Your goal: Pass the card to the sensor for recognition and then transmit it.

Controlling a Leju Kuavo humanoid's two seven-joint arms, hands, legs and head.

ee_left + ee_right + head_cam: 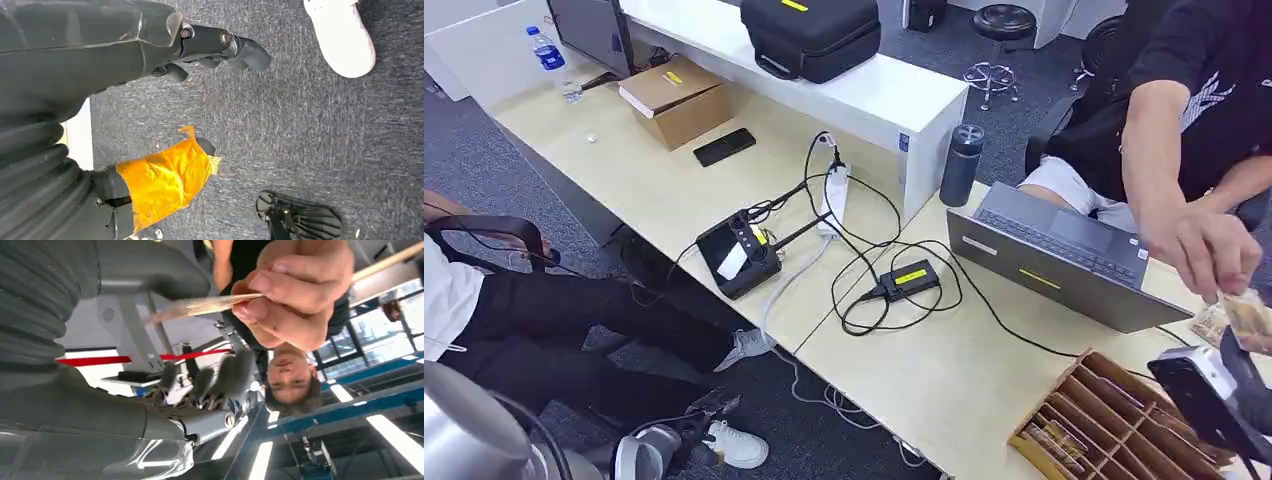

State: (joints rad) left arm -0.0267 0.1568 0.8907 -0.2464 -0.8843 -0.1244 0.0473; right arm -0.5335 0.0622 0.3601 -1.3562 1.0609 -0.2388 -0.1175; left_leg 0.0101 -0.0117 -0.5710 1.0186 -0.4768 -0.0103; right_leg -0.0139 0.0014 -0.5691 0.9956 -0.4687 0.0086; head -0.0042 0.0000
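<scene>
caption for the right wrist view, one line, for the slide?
A person's hand pinches the card edge-on above the robot's right hand, whose fingers hold nothing.

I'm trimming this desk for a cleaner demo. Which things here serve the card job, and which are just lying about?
For the job:
card, pinched in the person's hand
right hand
wooden card rack

Lying about:
laptop
black flask
water bottle
cardboard box
phone
black case

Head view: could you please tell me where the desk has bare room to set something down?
Free: the pale stretch between the black phone and the remote controller, and the patch between the cable loops and the wooden card rack. Crowded: around the power strip, the laptop, and by the person's hand.
</scene>
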